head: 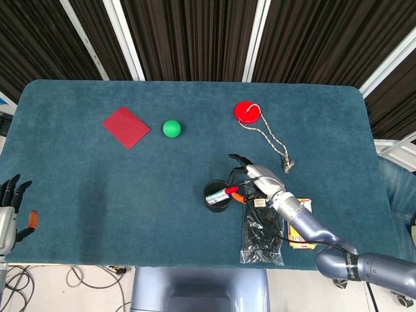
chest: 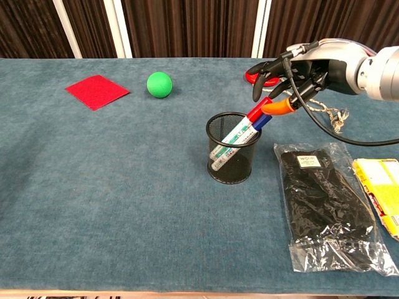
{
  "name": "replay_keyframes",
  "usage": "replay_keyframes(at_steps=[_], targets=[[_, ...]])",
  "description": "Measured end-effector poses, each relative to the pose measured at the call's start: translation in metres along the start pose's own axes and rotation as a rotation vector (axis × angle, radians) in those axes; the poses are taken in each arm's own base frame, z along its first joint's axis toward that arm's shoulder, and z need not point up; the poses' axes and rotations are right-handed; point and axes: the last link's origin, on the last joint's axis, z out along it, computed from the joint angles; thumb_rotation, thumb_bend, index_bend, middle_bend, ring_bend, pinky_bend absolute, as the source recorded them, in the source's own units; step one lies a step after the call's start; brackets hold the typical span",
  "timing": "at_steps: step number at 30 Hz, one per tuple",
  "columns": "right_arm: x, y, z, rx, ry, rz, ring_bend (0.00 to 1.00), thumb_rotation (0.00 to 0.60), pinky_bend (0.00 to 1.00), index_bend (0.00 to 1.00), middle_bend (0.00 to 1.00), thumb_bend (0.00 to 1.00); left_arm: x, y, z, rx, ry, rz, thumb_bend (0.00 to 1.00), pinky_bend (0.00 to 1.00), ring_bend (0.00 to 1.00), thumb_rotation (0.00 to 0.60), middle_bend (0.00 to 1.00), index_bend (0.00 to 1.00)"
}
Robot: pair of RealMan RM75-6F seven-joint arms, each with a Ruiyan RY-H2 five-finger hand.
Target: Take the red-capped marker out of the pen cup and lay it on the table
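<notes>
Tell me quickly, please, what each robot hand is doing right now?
Left robot hand: open, holding nothing.
Right robot hand: fingers around the red-capped marker's cap; a closed grip cannot be told.

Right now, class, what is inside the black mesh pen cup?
Inside the pen cup lean two markers, a red-capped marker and a blue-capped marker, caps poking over the rim. The mesh partly veils their lower ends, and the cup's bottom cannot be seen.

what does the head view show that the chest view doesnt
Only the head view shows the left hand, open at the table's near left edge, and the whole red disc.

Only the chest view shows the blue-capped marker beside the red-capped marker, and the pen cup's mesh side.

Both show the right hand by the cup, the green ball, the red square and the black bagged item.
</notes>
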Motion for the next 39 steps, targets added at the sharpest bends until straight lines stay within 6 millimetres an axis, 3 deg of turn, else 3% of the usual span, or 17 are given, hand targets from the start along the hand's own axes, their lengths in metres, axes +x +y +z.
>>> replay_keyframes(at_steps=[30, 39], targets=[[0.006, 0.001, -0.001, -0.015, -0.002, 0.004, 0.00, 0.600, 0.17, 0.55, 0.00, 0.45, 0.000, 0.000, 0.000, 0.000, -0.003, -0.001, 0.48, 0.00, 0.00, 0.600, 0.00, 0.14], [0.054, -0.013, -0.020, 0.000, 0.094, 0.051, 0.00, 0.600, 0.17, 0.55, 0.00, 0.45, 0.000, 0.000, 0.000, 0.002, -0.006, -0.005, 0.48, 0.00, 0.00, 0.600, 0.00, 0.14]])
